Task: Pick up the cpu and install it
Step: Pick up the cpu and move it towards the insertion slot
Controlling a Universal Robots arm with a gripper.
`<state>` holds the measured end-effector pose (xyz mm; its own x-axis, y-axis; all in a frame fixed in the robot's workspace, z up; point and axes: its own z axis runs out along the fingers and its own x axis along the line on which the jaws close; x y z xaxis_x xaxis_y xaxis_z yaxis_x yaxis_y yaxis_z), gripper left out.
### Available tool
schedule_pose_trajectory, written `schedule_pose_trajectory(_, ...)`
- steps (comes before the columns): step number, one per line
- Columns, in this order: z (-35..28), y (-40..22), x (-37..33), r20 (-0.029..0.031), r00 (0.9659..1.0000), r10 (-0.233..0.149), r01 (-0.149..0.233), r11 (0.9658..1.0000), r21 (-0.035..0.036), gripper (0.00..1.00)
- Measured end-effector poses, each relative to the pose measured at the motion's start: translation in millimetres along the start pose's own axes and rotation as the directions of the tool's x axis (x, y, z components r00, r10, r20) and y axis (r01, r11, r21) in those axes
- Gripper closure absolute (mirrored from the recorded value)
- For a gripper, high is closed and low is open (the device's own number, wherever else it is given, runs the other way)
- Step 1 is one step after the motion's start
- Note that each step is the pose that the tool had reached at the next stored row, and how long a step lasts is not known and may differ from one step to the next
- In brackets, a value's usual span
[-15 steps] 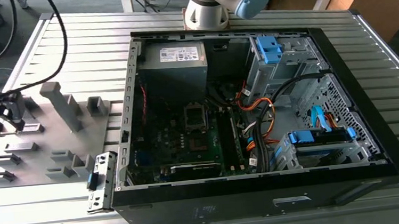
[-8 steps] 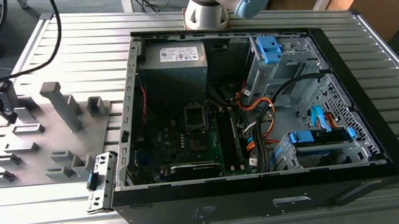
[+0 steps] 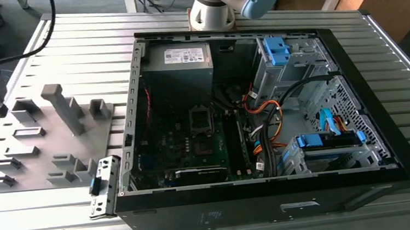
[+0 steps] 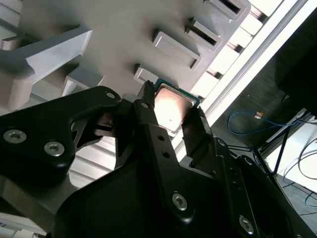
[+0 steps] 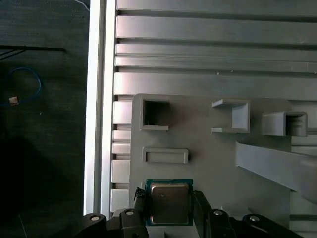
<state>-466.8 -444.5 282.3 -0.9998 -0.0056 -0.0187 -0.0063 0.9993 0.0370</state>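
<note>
Gripper (image 5: 169, 199) holds the cpu (image 5: 171, 204) clear of the grey fixture plate (image 5: 213, 163), at the exterior view's left. It has clamped. Advise a centred, level grip on opposite edges.

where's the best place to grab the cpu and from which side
By two opposite side edges of the cpu, coming straight down from above. It is a thin flat square, metal face up, now in the gripper, so probably only its narrow edges offer a pinch.
</note>
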Motion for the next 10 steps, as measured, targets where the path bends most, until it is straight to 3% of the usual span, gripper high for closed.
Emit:
schedule_pose_trajectory(7, -26.7, 1.0, -0.5, -0.0001, 1.0, 0.0, 0.0, 1.0, 0.0001, 0.53)
schedule_pose_trajectory(10, -35.2, 1.4, -0.7, 0.0, 1.0, 0.0, 0.0, 1.0, 0.0, 0.53)
